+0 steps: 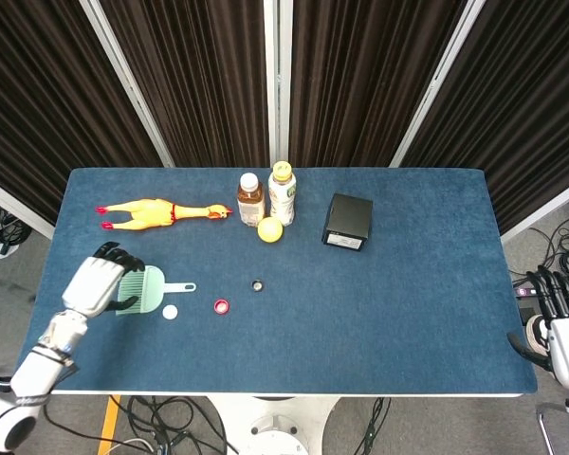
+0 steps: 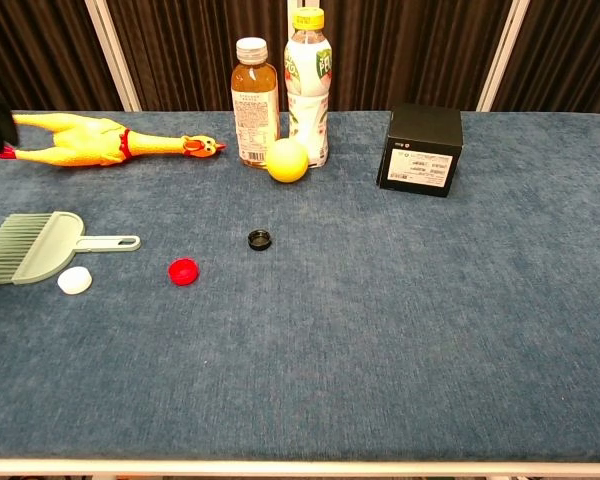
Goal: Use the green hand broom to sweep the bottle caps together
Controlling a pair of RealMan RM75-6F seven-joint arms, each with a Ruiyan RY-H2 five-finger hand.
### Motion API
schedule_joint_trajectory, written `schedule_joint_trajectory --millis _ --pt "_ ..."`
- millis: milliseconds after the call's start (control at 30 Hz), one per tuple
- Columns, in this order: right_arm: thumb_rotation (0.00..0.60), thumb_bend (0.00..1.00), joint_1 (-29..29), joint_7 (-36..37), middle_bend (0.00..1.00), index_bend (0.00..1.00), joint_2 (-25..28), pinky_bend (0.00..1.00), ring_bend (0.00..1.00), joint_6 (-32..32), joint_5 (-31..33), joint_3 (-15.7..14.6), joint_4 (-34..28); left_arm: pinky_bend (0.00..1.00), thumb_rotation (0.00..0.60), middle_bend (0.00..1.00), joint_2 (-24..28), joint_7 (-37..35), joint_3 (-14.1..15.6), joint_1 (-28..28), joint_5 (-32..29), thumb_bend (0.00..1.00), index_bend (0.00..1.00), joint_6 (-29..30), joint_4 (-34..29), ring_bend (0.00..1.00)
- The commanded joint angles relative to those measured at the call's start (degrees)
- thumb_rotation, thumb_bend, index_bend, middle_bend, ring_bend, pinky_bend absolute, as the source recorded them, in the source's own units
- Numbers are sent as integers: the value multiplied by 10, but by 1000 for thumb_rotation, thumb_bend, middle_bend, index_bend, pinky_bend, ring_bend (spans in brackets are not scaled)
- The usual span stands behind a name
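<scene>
Risk noted: the left hand (image 1: 97,282) hovers over the bristle end of the green broom (image 2: 35,247) rather than its handle, so a grasp there would likely be awkward and could knock the white cap (image 2: 75,281) just beside it. The broom lies flat near the table's (image 1: 389,313) left edge, partly beneath that hand, whose fingers look loosely spread and holding nothing. The red cap (image 2: 183,271) and black cap (image 2: 260,239) lie further right; the right hand (image 1: 561,322) is off the table's right edge, empty, fingers apart.
</scene>
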Motion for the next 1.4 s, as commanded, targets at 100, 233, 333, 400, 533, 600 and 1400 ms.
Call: schedule_joint_trajectory --millis 100,233,333,400,533,600,1400 --pt "600 89 0 -2 32 0 2 0 0 -2 3 2 -3 180 600 424 -68 140 -3 -57 -57 189 402 -78 47 302" --pt "600 89 1 -4 32 0 4 0 0 -5 4 2 -6 180 600 427 -101 211 -6 -77 -95 205 415 -101 55 301" --pt "600 89 1 -4 32 0 4 0 0 -7 5 2 -6 184 600 433 -126 254 -13 -88 -146 215 417 -118 55 302" --pt "600 89 1 -4 32 0 4 0 0 -8 8 2 -6 184 600 433 -144 294 -15 -99 -175 224 416 -123 64 302" --pt "600 89 0 -1 32 0 4 0 0 -11 11 2 -4 186 600 433 -173 370 -13 -117 -233 227 415 -127 74 303" --pt "600 90 0 1 32 0 4 0 0 -12 12 2 -3 192 600 440 -183 397 -10 -124 -252 227 415 -125 77 322" --pt "600 89 -3 23 33 0 -3 0 0 -20 26 4 23 203 600 517 -218 435 20 -162 -348 275 435 -119 107 406"
